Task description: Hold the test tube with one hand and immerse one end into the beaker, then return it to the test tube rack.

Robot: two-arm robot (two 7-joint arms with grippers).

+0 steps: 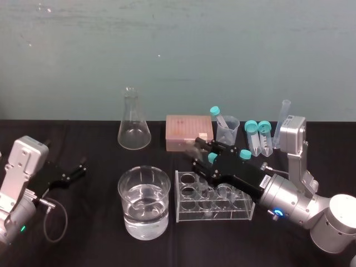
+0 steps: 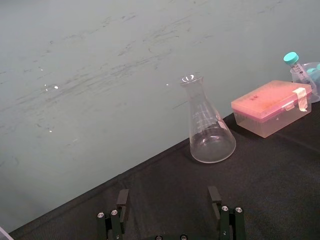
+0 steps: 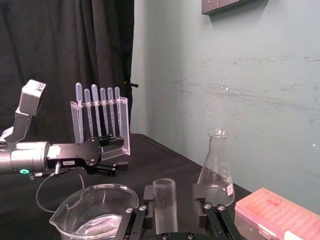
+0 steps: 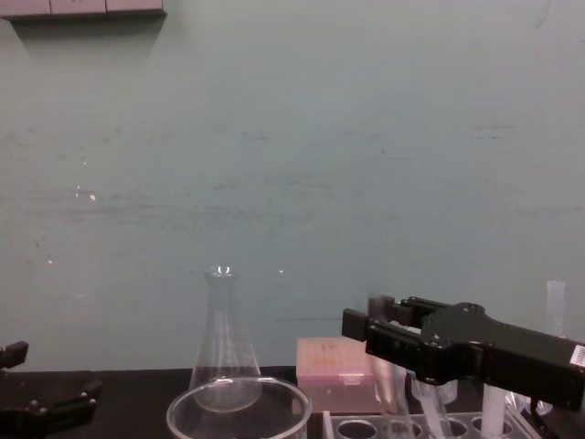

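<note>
The beaker (image 1: 127, 192) stands near the front of the bench (image 1: 83, 239), left of centre, about a third full of clear liquid. Just right of it is the rack (image 1: 214, 216). The left tool (image 1: 78, 169) rests at the near left, open and empty, well apart from the glassware.

The right tool (image 1: 198, 158) reaches in from the near right and hangs over the rack's far left corner. The tube (image 3: 164, 205) stands upright between its fingers. In the right wrist view one finger (image 3: 148, 194) lies against the glass and the other stands clear of it, so the tool is open around the tube, not clamped on it. The tube's lower end drops toward the rack's holes; whether it sits in a hole I cannot tell.

Farther back stand a flask (image 1: 134, 130) and a pink box (image 1: 189, 132).

As I judge it, the tube is at the rack and no end of it is in the beaker. The pictures fit a grasp about to close, with lifting, dipping and returning all left to do. They fit a release after the return just as well, and I cannot tell which.
</note>
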